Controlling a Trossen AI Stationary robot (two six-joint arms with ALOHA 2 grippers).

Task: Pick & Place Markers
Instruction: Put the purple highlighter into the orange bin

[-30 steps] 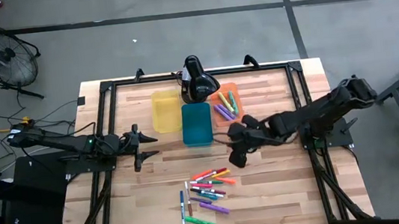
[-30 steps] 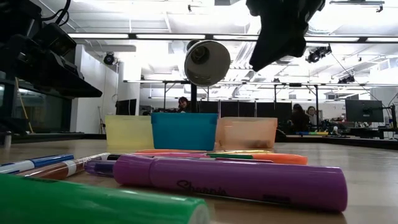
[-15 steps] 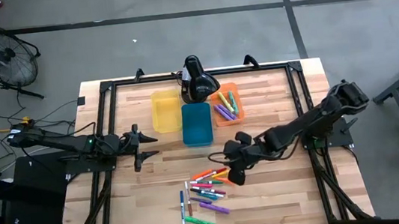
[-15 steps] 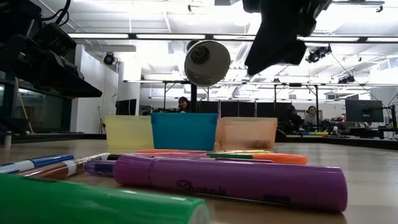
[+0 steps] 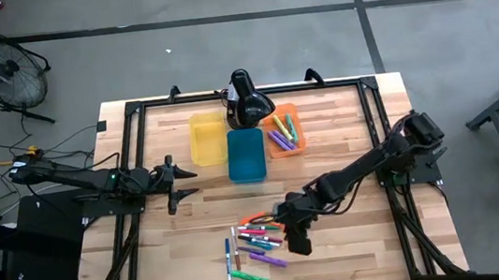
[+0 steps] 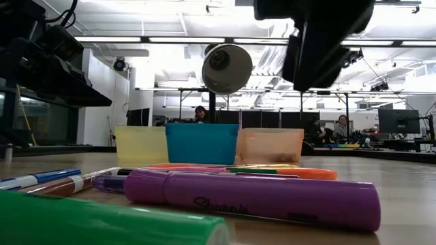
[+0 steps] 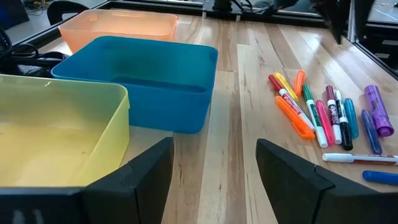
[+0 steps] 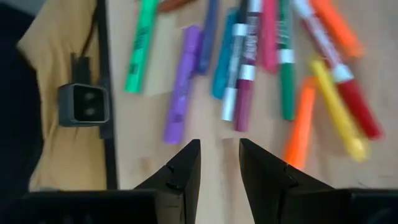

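Several loose markers (image 5: 261,238) in purple, green, teal, orange, red and pink lie flat in a pile on the wooden table near its front edge; they also show in the left wrist view (image 7: 323,118) and the right wrist view (image 8: 249,56). A few more markers (image 5: 282,134) lie in the orange bin (image 5: 294,111). My right gripper (image 5: 296,244) hangs over the pile's right end, slanting down. Its fingers (image 8: 219,165) stand slightly apart with nothing between them. My left gripper (image 5: 179,185) waits open at the table's left, facing the bins (image 7: 214,180).
A yellow bin (image 5: 207,137), a blue bin (image 5: 245,154) and the orange bin stand in a row at the back middle, below a black lamp-like device (image 5: 245,98). A small camera (image 8: 86,104) sits at the near edge. Black frame rails border the table.
My right gripper has gone from beside the orange bin toward the table's near edge and a little to the left, coming over the loose markers. It has sunk and tipped further downward. The markers have not moved.
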